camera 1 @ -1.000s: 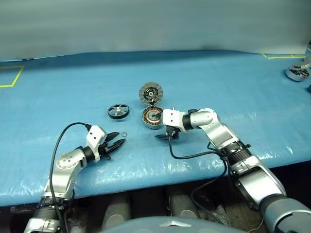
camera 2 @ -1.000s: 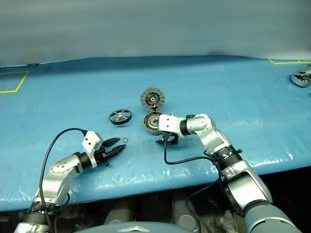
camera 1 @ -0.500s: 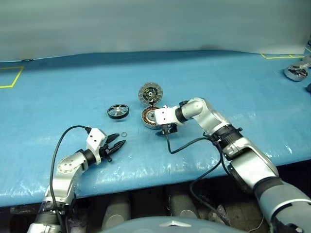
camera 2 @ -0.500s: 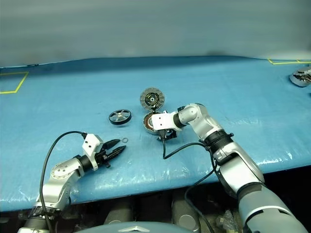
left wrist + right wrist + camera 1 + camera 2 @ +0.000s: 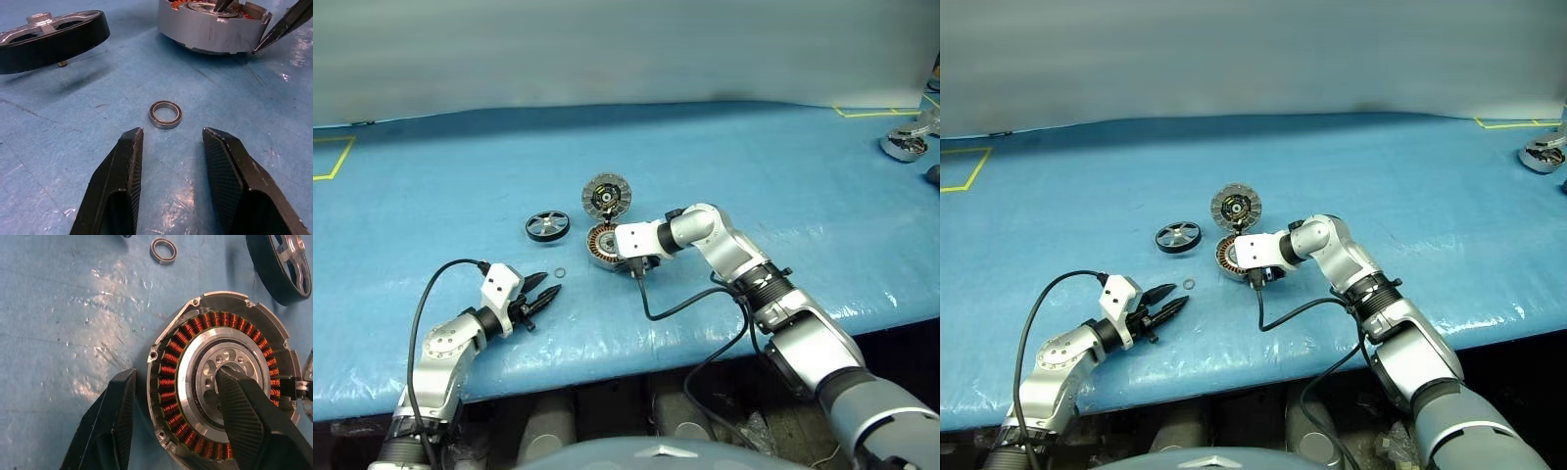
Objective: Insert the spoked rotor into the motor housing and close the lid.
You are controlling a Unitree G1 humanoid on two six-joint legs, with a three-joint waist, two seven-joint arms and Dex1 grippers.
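Copper-brown windings gleam inside the motor housing (image 5: 222,382), which lies open-side up on the blue table cover (image 5: 783,166) with its lid (image 5: 606,194) standing raised on the hinge at the far edge, ribbed inner face turned toward the robot. The right gripper (image 5: 178,404) straddles the housing's near wall, one finger outside on the cover and the other over the silver centre, jaws part-open and gripping the wall between them. The spoked rotor (image 5: 547,225) rests flat on the cover just to the left of the housing, apart from it, spokes up; being round, it has no long axis, and its short shaft points down at the table. A tiny metal ring (image 5: 165,114) lies just ahead of the left gripper (image 5: 171,147), whose fingers stand moderately apart and empty. By the look of it, nothing is done: the rotor awaits picking up and seating, and the lid awaits closing.
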